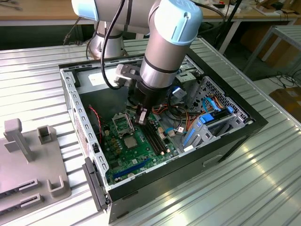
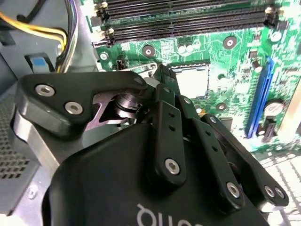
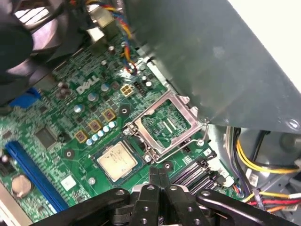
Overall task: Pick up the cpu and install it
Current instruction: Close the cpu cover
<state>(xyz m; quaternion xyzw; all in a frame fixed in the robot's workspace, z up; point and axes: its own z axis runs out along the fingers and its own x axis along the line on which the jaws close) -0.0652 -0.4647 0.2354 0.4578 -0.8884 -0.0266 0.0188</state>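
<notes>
In the exterior view the arm reaches down into an open computer case [image 1: 235, 123] that lies on its side on a ribbed metal table [image 1: 263, 188]. The gripper [image 1: 140, 117] hangs just above the green motherboard [image 1: 141, 150], its dark fingers pointing down between the open socket frame [image 1: 123, 125] and the long black memory slots [image 1: 155, 137]. The cpu [image 1: 132, 140] — a small silver-grey square — lies flat on the board just beside the open frame, toward the near edge of the case and close below the fingertips. A grey plastic fixture [image 1: 28, 165] stands on the table at the exterior view's left, well apart from the case.

In the second wrist view the black linkage of the gripper [image 2: 162, 77] takes up the foreground. Past it the pale face of the cpu [image 2: 194, 81] shows on the green board, with the memory slots [image 2: 188, 19] beyond and a blue slot [image 2: 259, 101] to one side.

In the first wrist view the two fingers [image 3: 154, 175] are pressed together with nothing between them, their tips above the board and near a corner of the cpu [image 3: 116, 161]. The cpu lies flat in its seat — the hinged metal frame [image 3: 165, 126] next to it stands open, with the grey power-supply box [image 3: 225, 61] beyond. Yellow and red cables [image 3: 263, 165] run past the box.
</notes>
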